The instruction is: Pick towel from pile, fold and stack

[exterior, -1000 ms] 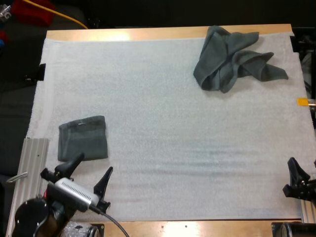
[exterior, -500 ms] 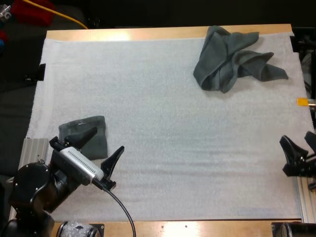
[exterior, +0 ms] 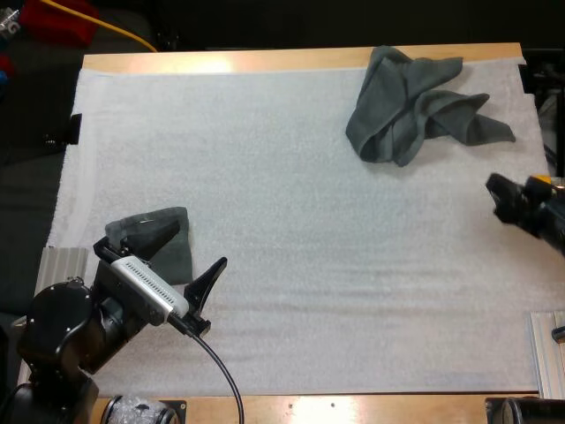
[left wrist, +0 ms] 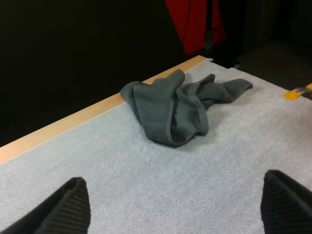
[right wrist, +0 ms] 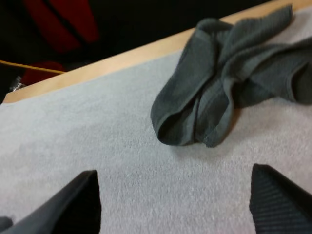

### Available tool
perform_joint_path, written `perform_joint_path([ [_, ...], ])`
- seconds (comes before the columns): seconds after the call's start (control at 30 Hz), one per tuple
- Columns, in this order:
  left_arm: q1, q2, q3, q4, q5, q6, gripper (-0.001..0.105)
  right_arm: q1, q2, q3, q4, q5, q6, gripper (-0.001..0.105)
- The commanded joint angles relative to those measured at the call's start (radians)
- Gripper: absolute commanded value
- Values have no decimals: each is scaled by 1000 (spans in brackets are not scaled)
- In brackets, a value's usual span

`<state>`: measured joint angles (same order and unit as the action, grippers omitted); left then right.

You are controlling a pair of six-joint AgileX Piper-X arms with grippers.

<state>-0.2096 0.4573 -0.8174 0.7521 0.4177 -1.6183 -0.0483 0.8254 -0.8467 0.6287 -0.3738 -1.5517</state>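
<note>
Right hand [exterior: 496, 199] has swung farther in toward crumpled towel [exterior: 406, 102], far right; fingers spread, empty. Left hand [exterior: 196, 245] spread, empty, beside folded towel [exterior: 179, 261], near left. You look set for next pick.

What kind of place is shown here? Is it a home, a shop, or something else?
Probably a robotics lab bench: a wooden table under a white mat, the left gripper and right gripper of two black arms, plus a crumpled dark grey-green towel and a folded dark grey-green towel.
</note>
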Motion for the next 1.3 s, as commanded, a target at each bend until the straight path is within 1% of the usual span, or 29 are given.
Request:
perform_joint_path([
  [0.0,-5,0,-7,-17,5,-10,69,1,29,-20,-37,-11,18,63],
  [0.13,-5,0,-7,-17,5,-34,69,39,175,-70,-69,13,56,63],
  [0.27,-5,0,-7,-17,5,-37,69,94,303,-132,-94,59,88,63],
  [0.4,-5,0,-7,-13,5,-37,69,150,433,-195,-111,146,128,63],
  [0.53,-5,0,-7,-11,5,-37,69,176,546,-256,-124,202,147,63],
  [0.7,-5,0,-7,-10,5,-37,69,183,676,-317,-134,215,179,63],
  [0.87,-5,0,-7,-9,5,-37,69,183,796,-378,-140,215,180,63],
  [1.07,-5,0,-7,30,5,-37,69,183,929,-446,-145,215,187,63],
  [1.27,-5,0,-7,66,5,-37,69,183,1041,-486,-197,215,191,63],
])
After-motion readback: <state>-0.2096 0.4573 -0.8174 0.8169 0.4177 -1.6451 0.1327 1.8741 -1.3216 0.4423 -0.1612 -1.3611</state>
